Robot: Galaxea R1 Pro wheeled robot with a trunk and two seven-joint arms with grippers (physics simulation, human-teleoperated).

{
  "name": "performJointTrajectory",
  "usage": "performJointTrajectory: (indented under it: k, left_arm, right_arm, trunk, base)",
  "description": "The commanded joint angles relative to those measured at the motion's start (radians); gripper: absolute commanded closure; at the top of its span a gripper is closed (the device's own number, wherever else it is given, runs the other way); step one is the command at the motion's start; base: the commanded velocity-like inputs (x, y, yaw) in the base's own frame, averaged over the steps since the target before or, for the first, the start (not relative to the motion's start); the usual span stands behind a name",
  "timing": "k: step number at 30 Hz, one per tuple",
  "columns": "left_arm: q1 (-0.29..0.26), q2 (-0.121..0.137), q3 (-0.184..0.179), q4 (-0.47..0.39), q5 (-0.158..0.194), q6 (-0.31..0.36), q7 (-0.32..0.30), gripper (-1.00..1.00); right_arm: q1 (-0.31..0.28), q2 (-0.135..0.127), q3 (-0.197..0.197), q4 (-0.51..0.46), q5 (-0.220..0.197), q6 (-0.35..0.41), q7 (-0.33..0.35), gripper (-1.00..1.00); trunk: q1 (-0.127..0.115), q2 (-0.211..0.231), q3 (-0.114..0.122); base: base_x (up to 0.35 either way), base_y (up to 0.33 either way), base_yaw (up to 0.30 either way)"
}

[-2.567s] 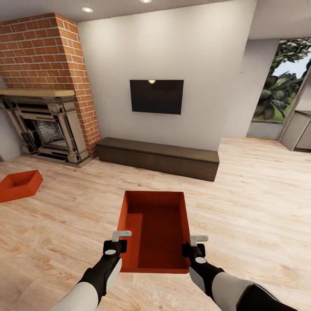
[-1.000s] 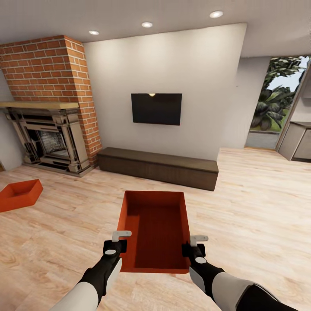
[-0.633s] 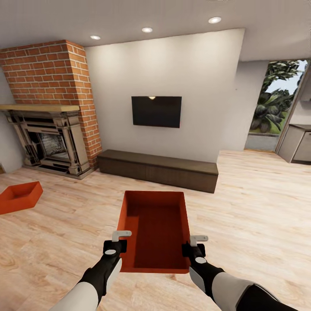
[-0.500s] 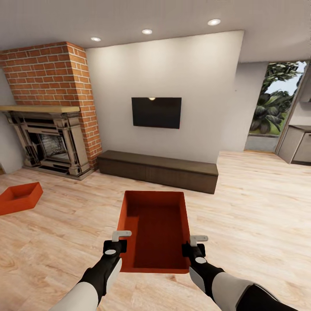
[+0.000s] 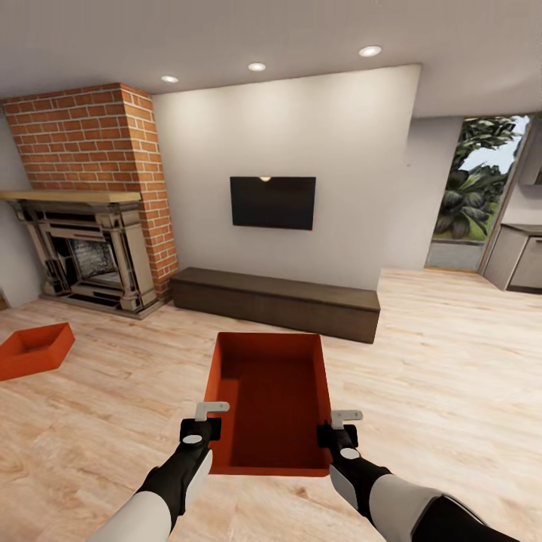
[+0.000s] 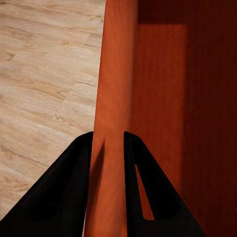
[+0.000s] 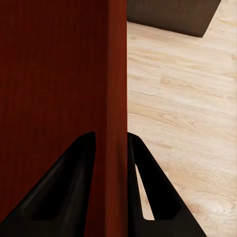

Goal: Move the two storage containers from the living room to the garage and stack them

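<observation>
I hold one orange-red storage container (image 5: 271,399) level in front of me, above the light wood floor of the living room. My left gripper (image 5: 213,418) is shut on its left wall (image 6: 114,98); my right gripper (image 5: 336,424) is shut on its right wall (image 7: 114,98). In each wrist view the thin wall runs between the two black fingers (image 6: 74,187) (image 7: 148,187). The other storage container (image 5: 34,350) lies on the wood floor at the far left, near the fireplace (image 5: 86,252). The garage is out of view.
Ahead stands a long dark low cabinet (image 5: 275,299) under a black wall TV (image 5: 272,202). A red brick chimney (image 5: 98,143) rises at the left. At the right there is a window with plants (image 5: 470,192) and grey cabinets (image 5: 519,260). Open wood floor (image 5: 444,376) spreads right.
The whole view has tilted up and drawn back: more ceiling shows and the room sits lower in the picture. Both grippers keep the same hold on the container.
</observation>
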Motion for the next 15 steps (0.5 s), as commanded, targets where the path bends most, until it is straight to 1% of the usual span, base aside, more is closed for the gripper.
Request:
performJointTrajectory:
  k: [1, 15]
  left_arm:
    - [-0.001, 0.0, 0.072, -0.001, -0.01, 0.009, 0.006, 1.0]
    - [-0.001, 0.0, 0.072, -0.001, -0.01, 0.009, 0.006, 1.0]
  right_arm:
    - [-0.001, 0.0, -0.011, -0.004, 0.011, -0.001, 0.002, 1.0]
    - [-0.001, 0.001, -0.011, -0.004, 0.011, -0.001, 0.002, 1.0]
  trunk:
    - [0.0, -0.001, 0.0]
    - [0.0, -0.001, 0.023]
  base:
    - [0.0, 0.0, 0.0]
    - [0.0, 0.0, 0.0]
